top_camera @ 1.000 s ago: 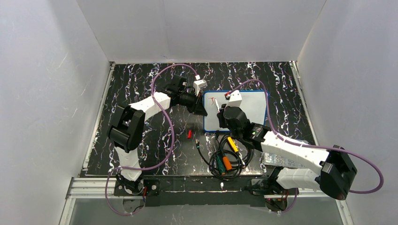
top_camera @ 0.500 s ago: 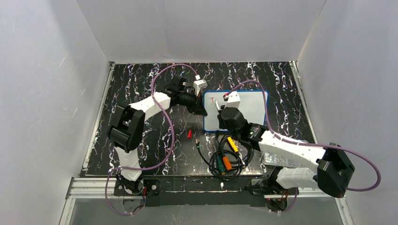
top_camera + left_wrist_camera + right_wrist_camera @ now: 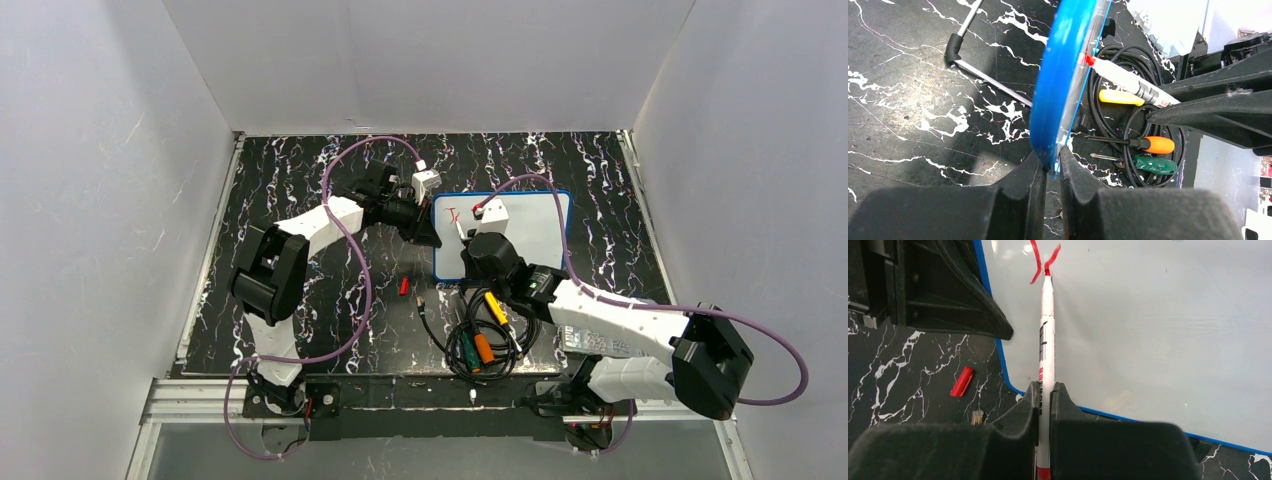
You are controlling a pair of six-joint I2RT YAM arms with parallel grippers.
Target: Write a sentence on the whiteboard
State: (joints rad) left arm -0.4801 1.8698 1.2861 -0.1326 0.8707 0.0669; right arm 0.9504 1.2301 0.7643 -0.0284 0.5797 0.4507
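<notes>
The right gripper (image 3: 1044, 390), jaws clamped on a red-tipped marker (image 3: 1047, 330), presses its tip to the whiteboard (image 3: 1158, 330) on the black marbled table (image 3: 300, 180). The sentence (image 3: 1037, 262) shows only red strokes near the corner. The left gripper (image 3: 1050, 167) pinches the board's blue rim.

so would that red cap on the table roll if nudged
Probably a little: the red cap looks like a short tube lying on its side on the flat table. It looks small and plastic, so likely light enough to skid.
</notes>
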